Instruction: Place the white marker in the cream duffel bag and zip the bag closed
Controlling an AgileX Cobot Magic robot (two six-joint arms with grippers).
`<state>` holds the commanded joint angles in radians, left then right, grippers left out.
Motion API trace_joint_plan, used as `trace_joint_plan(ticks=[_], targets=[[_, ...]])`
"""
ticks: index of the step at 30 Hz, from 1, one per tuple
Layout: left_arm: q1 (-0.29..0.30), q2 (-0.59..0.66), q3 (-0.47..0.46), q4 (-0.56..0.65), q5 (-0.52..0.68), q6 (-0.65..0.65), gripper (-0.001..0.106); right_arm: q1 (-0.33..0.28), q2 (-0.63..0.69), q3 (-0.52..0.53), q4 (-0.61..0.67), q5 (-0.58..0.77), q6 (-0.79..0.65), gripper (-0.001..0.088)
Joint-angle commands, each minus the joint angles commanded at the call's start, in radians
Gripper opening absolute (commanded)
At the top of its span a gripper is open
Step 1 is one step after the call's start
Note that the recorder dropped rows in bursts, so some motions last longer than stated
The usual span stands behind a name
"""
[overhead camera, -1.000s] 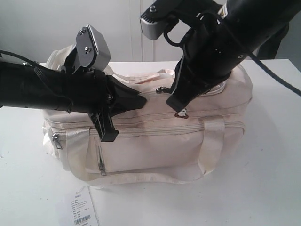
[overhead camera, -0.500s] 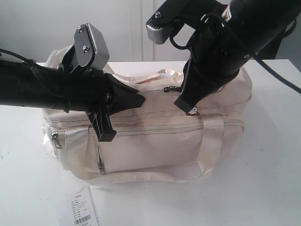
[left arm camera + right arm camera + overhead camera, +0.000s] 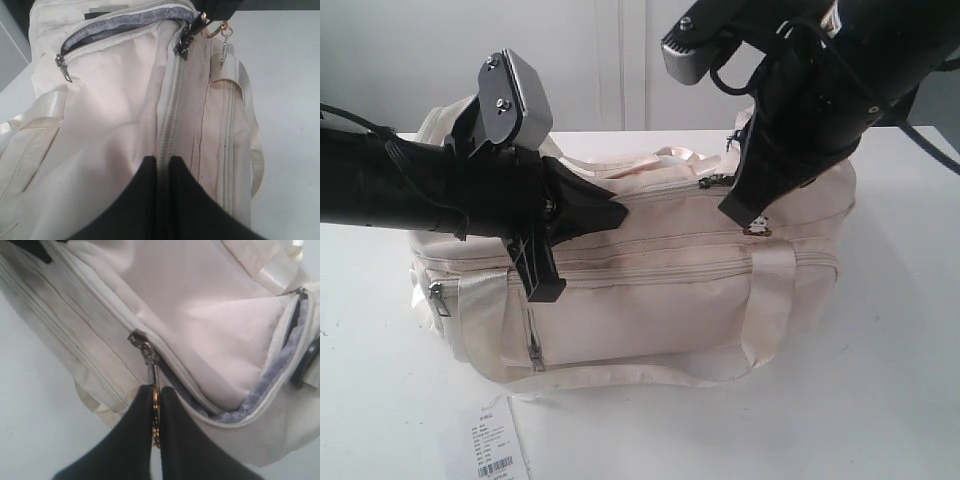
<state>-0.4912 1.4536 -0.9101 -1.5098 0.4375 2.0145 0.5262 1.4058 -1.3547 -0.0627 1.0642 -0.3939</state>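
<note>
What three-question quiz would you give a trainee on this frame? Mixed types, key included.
1. True or false: the right end effector is shut on the zip pull of the cream duffel bag.
2. The top zip is: A fully open; B partly closed; C fully closed.
3. What does the left end effector pinch?
Key: 1 true; 2 B; 3 the bag's closed zip seam.

white table, pale wall behind, even light.
</note>
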Motion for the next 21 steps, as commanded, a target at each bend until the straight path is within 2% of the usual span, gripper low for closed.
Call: trace_joint_plan(ticks=[10,21], targets=[[0.000,0.000,0.000,0.000,0.000,0.000,0.000,-0.012,0.000,0.000,-0.002,-0.002,0.000,0.0000],[0.000,0.000,0.000,0.000,0.000,0.000,0.000,-0.080,0.000,0.000,-0.002,-0.018,0.000,0.0000]])
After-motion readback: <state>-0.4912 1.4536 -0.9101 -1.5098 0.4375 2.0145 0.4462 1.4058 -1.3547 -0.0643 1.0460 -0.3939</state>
